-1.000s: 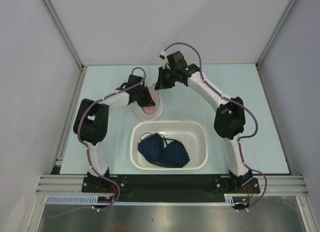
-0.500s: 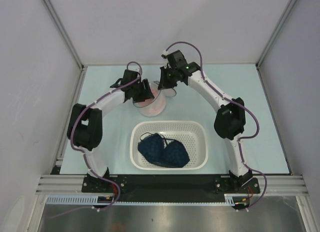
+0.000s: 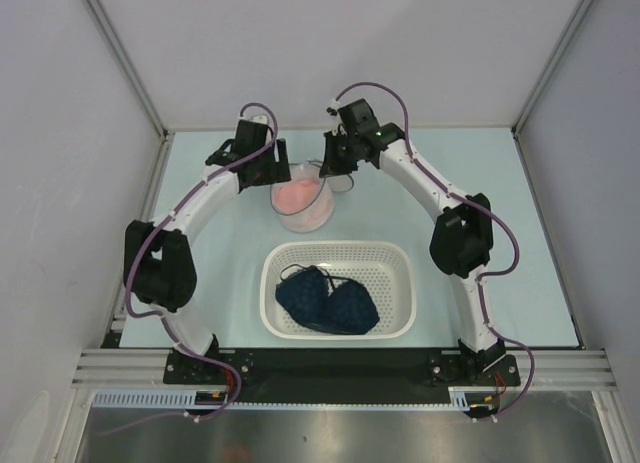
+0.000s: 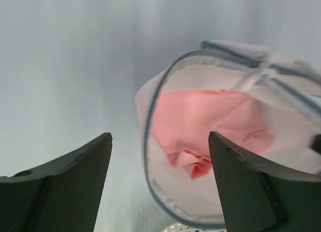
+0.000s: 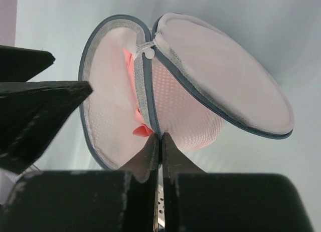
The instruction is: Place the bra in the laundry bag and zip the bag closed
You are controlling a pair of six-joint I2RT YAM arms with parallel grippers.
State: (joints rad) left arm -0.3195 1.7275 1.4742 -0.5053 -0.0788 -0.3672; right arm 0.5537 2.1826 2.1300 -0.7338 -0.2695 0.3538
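The laundry bag [image 3: 303, 215] stands at the back middle of the table, its mouth open, with a pink bra [image 3: 298, 195] inside. My right gripper [image 3: 328, 171] is shut on the bag's zip rim [image 5: 156, 123], with the circular flap lid [image 5: 225, 76] hanging open to the right. In the right wrist view the pink bra [image 5: 142, 130] shows just left of the pinch. My left gripper [image 3: 273, 173] is open just left of the bag and touches nothing. In the left wrist view the left gripper [image 4: 159, 137] frames the bag [image 4: 175, 192] and the pink bra [image 4: 200, 117].
A white perforated basket [image 3: 400, 283] sits in front of the bag, between the arms, with a dark blue bra [image 3: 328, 301] lying in it. White walls and metal rails enclose the light table [image 3: 500, 203].
My left gripper has opened, let go of the bag and drawn back to the upper left. The bag's mouth now shows the pink bra. The right gripper has kept its grip.
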